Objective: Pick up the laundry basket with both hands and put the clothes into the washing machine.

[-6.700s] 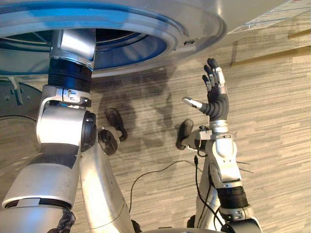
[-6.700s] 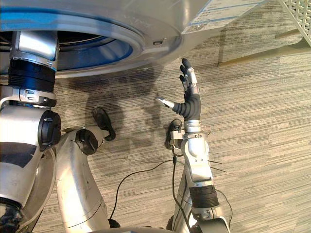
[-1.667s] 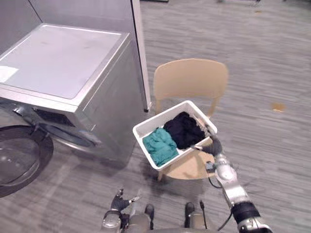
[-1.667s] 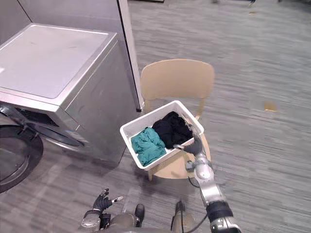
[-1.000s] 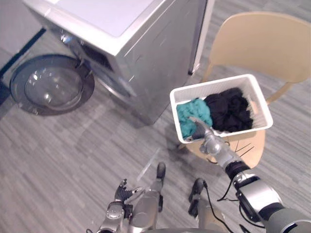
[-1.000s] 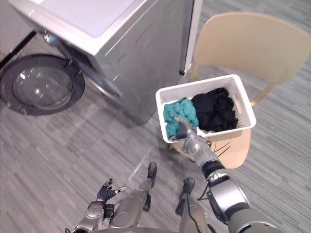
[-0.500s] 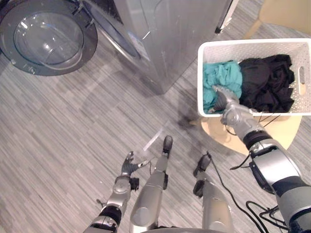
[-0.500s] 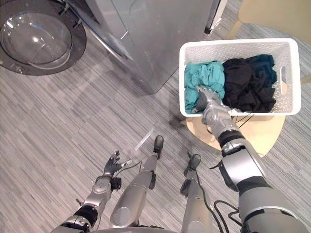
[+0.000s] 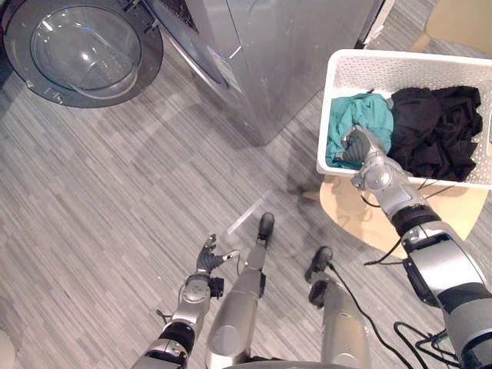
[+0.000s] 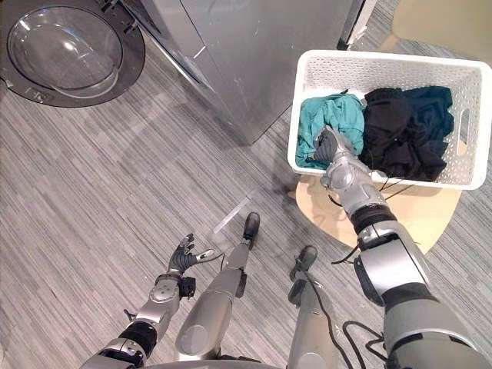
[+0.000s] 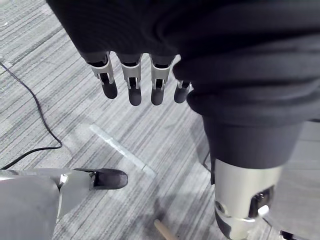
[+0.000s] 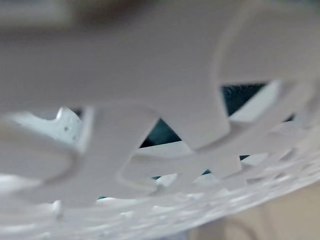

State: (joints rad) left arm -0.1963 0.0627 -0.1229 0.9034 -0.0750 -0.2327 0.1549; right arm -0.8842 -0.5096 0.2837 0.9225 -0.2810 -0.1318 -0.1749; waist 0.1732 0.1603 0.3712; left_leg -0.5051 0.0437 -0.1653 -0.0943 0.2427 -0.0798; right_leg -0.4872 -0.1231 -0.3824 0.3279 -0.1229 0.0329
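White basket (image 9: 400, 68) on chair (image 9: 361, 219), not lifted yet. Right hand (image 9: 363, 152) in basket, on teal garment, fingers hard to tell. Left hand (image 9: 207, 260) far from basket, fingers spread; needed at basket next.

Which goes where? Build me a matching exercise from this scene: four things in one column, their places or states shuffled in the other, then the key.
1. teal garment
2. black clothes
3. washing machine door
4. left hand

A. swung wide open
B. in the laundry basket, at the end farther from the washing machine
C. low above the floor, fingers straight
D. in the basket, at the end nearer the machine

Pairs: 1-D, 2-B, 3-A, 4-C.
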